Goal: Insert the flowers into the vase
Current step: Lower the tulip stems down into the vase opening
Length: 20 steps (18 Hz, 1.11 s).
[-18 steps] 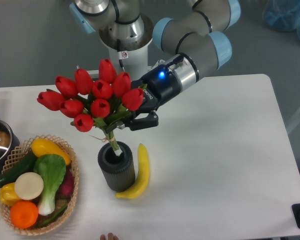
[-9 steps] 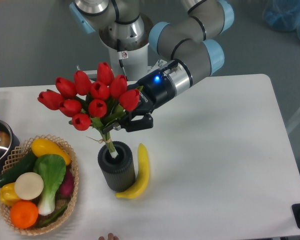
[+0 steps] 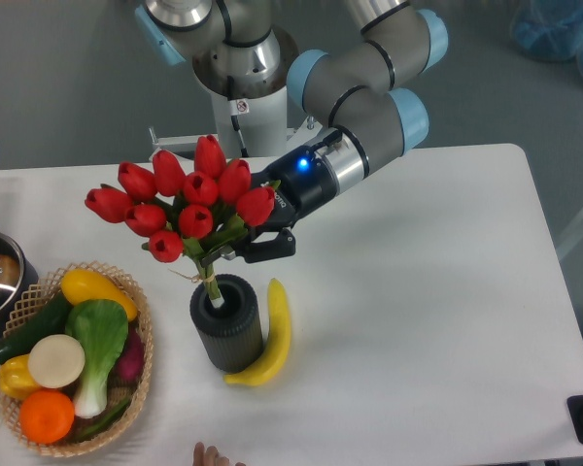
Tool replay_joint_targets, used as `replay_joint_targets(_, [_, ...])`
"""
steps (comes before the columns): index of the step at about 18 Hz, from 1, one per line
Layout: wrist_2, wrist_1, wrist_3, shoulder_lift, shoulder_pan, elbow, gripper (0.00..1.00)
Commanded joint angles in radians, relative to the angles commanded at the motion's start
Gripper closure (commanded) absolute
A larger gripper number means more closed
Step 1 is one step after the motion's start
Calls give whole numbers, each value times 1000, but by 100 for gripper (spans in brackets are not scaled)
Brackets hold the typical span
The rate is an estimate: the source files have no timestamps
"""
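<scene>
Gripper (image 3: 245, 243): we see it clamped on the flowers (image 3: 189, 204), stems just entering the vase (image 3: 226, 320) (left of the table's (image 3: 437, 291) middle). Risk, in our judgement: tilted stems catch the rim and tip the vase. Flowers: red tulip buds, green leaves, leaning left.

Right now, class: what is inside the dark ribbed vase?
The stem ends of the flowers dip into the hollow top of the vase. How deep they reach is hidden by its wall.
</scene>
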Motion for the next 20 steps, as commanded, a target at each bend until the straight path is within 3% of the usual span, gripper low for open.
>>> replay_joint_targets(20, [5,0,34,-92,43,-31,59])
